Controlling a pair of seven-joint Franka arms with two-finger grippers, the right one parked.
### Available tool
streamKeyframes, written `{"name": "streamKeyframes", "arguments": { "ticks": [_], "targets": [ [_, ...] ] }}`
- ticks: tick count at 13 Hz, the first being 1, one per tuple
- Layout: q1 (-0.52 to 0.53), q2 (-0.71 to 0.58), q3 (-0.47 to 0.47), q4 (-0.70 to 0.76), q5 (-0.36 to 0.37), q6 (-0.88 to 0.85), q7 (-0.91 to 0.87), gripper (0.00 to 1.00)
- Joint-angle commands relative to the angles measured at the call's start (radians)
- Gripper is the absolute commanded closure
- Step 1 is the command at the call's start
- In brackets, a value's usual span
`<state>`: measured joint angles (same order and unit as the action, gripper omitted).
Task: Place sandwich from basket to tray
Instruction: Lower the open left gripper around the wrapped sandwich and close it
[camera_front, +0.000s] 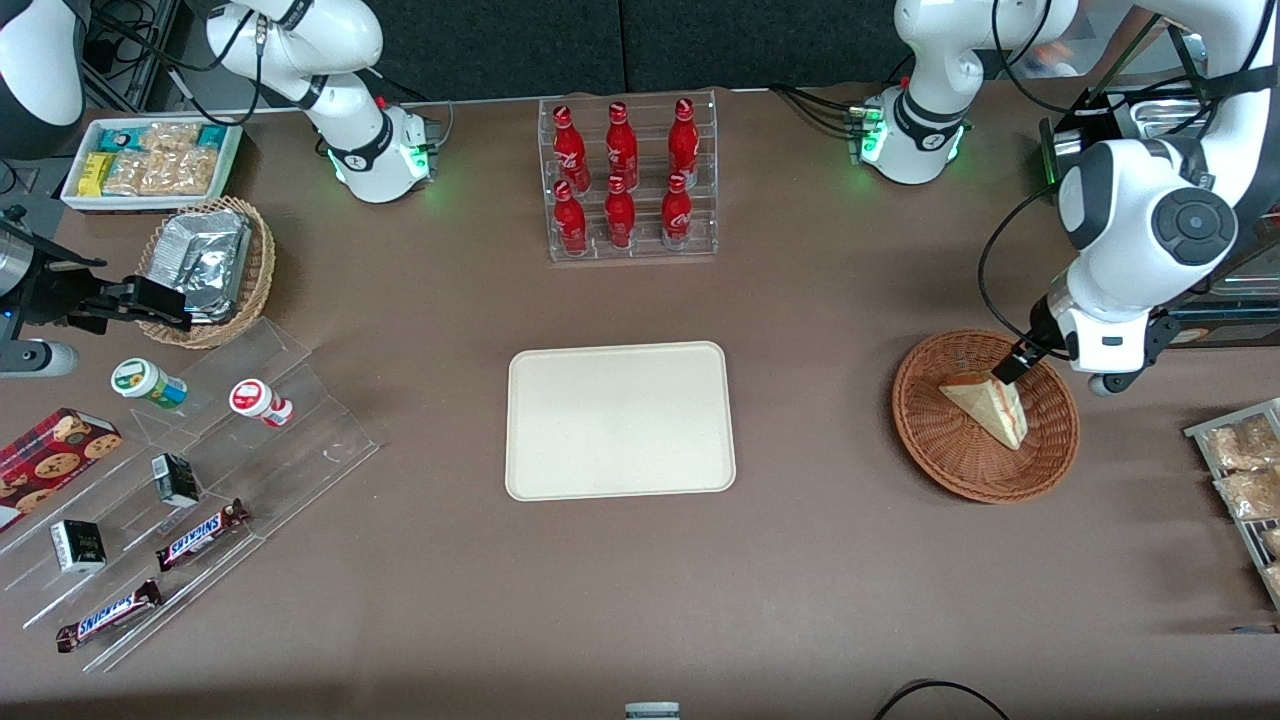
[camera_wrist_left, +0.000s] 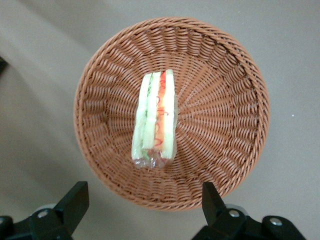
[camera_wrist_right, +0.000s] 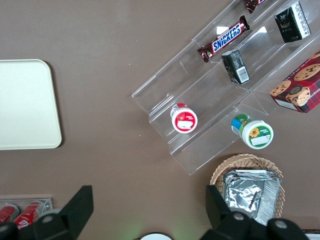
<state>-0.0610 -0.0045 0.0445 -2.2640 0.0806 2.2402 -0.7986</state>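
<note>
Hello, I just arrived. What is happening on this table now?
The left arm's gripper hangs over the basket with its fingers open. The sandwich lies in the basket, not yet grasped. The tray, toward the middle of the table, has nothing on it.

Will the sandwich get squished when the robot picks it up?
Probably a little: the sandwich is soft white bread, so it likely dents. It looks light, and its clear wrap may slip. The open gripper hovers above it in the basket.
</note>
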Motion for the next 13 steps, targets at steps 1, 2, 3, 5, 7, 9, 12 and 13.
{"name": "streamKeyframes", "arguments": {
  "ticks": [1, 2, 3, 5, 7, 9, 12, 13],
  "targets": [
    [0.038, -0.019, 0.002, -0.08, 0.011, 0.113, -0.017, 0.0],
    [0.038, -0.008, 0.0, -0.104, 0.011, 0.16, -0.017, 0.0],
    [0.038, 0.007, 0.001, -0.121, 0.011, 0.2, -0.019, 0.0],
    [0.056, 0.037, 0.002, -0.14, 0.011, 0.277, -0.024, 0.0],
    [0.056, 0.057, 0.0, -0.134, 0.004, 0.311, -0.045, 0.0],
    [0.055, 0.081, -0.002, -0.132, 0.002, 0.341, -0.066, 0.0],
    [0.043, 0.142, -0.003, -0.134, 0.002, 0.424, -0.102, 0.0],
    [0.043, 0.147, -0.005, -0.134, 0.007, 0.429, -0.102, 0.0]
  ]
}}
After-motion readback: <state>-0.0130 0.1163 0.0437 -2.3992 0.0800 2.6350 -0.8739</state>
